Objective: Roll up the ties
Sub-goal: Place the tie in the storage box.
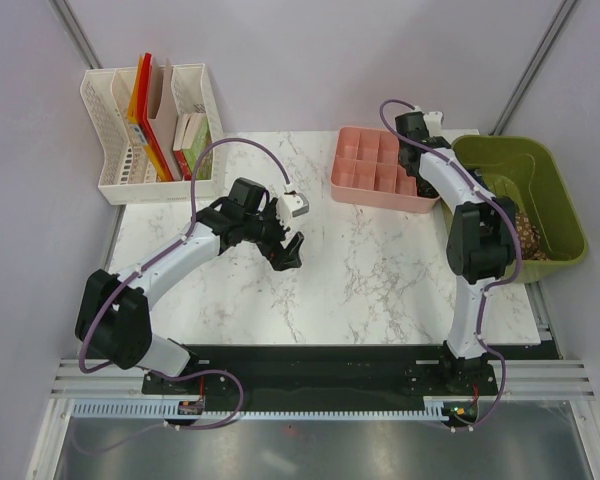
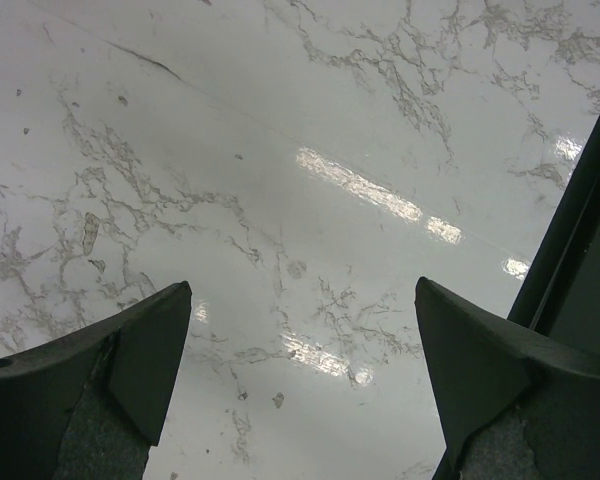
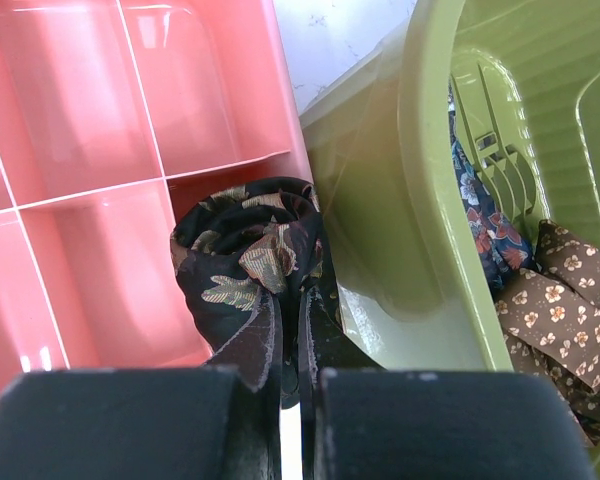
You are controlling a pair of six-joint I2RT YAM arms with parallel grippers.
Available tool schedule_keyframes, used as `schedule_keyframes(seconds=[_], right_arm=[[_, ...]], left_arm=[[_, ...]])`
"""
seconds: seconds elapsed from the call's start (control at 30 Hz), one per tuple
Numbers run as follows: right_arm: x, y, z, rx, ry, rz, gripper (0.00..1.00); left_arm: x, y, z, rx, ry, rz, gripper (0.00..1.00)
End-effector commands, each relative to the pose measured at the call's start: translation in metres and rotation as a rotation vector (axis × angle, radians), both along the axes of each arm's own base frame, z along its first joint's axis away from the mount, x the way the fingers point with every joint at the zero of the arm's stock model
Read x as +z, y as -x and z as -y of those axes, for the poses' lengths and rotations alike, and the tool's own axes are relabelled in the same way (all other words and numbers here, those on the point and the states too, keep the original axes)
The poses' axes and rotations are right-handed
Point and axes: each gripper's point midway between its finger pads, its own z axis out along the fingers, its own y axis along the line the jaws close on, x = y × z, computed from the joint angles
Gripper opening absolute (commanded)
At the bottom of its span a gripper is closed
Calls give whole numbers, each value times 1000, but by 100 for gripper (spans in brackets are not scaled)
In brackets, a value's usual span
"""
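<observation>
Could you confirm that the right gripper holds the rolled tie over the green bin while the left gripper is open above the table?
Not quite: the right wrist view shows the right gripper holding the rolled tie at the pink tray's corner compartment, beside the green bin. The left gripper is indeed open above the table.

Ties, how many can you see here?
3. A rolled dark tie is at the pink tray, pinched by the right gripper; a navy flowered tie and a brown flowered tie lie in the green bin. More may be buried there.
</observation>
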Motion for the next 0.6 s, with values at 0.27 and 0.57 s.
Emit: schedule_keyframes(seconds=[0.27,0.57], right_arm=[[-32,-8,-3,-7,-14,-41,0],[-43,-12,-5,13,-23,-66,0]], left_arm=[[7,-5,3,7,19,16,100],[2,-4,3,2,11,3,100]])
